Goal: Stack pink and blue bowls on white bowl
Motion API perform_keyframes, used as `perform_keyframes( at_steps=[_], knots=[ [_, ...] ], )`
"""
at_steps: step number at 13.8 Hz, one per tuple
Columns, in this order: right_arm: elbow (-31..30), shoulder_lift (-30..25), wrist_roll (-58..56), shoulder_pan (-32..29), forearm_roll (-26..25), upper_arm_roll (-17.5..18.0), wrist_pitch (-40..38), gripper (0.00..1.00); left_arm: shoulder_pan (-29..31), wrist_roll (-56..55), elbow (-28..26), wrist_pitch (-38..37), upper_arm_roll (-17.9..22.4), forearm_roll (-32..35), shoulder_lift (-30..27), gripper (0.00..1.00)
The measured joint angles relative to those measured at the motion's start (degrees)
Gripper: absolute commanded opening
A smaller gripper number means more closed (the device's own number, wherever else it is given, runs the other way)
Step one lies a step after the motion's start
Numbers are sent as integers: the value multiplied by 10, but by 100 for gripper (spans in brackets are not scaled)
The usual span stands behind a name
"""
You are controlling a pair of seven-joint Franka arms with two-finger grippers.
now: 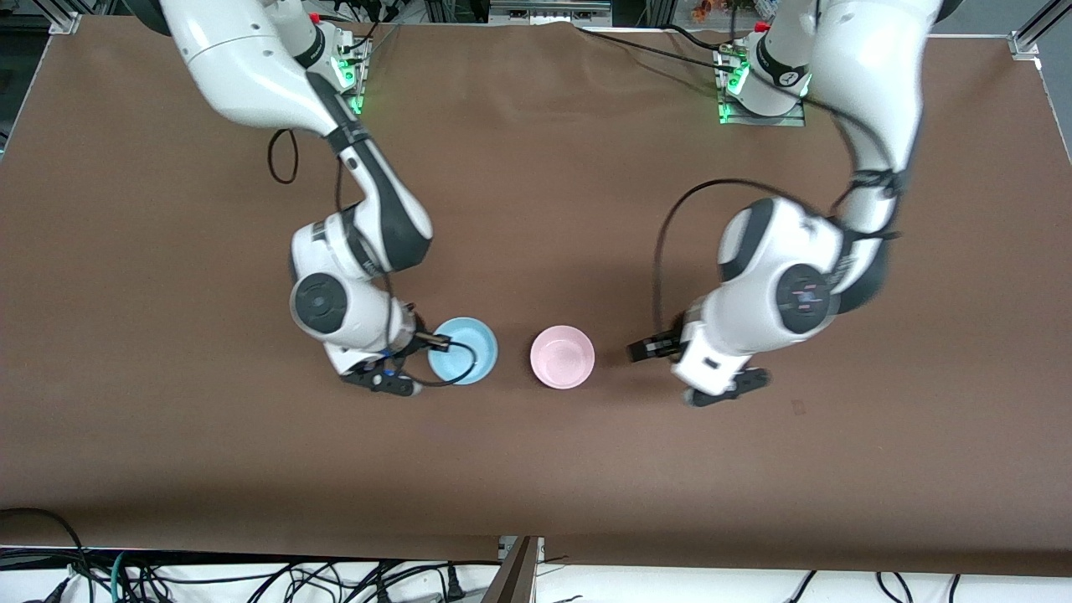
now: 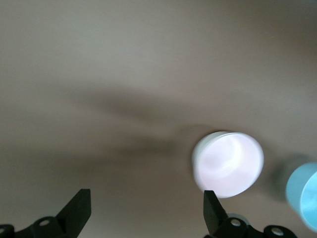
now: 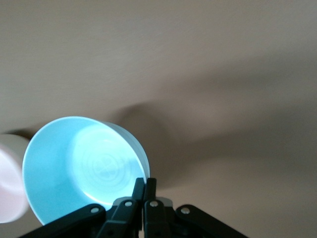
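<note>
Pink bowl [image 1: 562, 357] mid-tabletop [image 1: 536, 469], likely atop unseen white bowl. Left pincer [image 1: 646, 349] released, at its 3 o'clock. Right pincer [image 1: 435, 340] clenched on blue bowl [image 1: 469, 358] rim at 9 o'clock. Blue stacking pending.

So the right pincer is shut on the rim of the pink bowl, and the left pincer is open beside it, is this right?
Not quite. In the right wrist view the right pincer is shut on the rim of the blue bowl, not the pink bowl. The left pincer is open beside the pink bowl, as you say.
</note>
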Motion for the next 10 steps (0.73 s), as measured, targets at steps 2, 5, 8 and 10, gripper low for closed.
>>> perform_keyframes(
  at_steps=[2, 5, 8, 10],
  knots=[
    [19, 5, 94, 32, 0, 5, 22, 0, 32, 45, -1, -60, 1, 22, -37, 100],
    [78, 38, 228, 70, 0, 16, 48, 0, 78, 113, -11, -124, 4, 45, -88, 100],
    [109, 76, 270, 94, 0, 17, 79, 0, 112, 158, -29, -168, 4, 53, -140, 100],
    [114, 93, 272, 98, 0, 17, 91, 0, 118, 163, -36, -184, 4, 71, -168, 100]
  ],
)
